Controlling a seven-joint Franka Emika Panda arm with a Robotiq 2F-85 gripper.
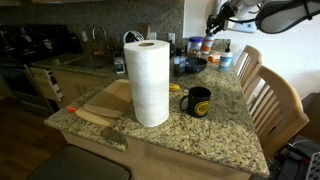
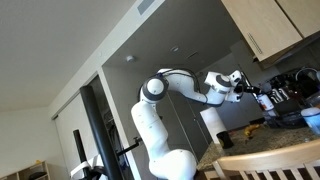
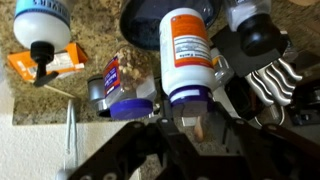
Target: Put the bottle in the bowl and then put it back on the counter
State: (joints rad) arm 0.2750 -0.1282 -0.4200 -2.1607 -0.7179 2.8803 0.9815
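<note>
The bottle [image 3: 188, 50], with a red-orange label and a blue-purple band at its near end, sits lengthwise between my dark fingers in the wrist view. My gripper [image 3: 188, 108] is shut on it. In both exterior views the gripper [image 1: 216, 21] [image 2: 245, 90] hangs high above the back of the counter, and the bottle [image 2: 262, 100] sticks out of it. The dark bowl [image 1: 190, 66] rests on the counter below. In the wrist view part of the bowl [image 3: 145, 20] shows behind the bottle's far end.
A blue-lidded clear jar [image 3: 122, 95], a white-and-blue bottle [image 3: 45, 20] and an orange box [image 3: 40, 62] stand near the bowl. Nearer the front are a paper towel roll [image 1: 150, 82], a black mug [image 1: 198, 101] and a cutting board [image 1: 105, 100]. Chairs [image 1: 270, 95] flank the counter.
</note>
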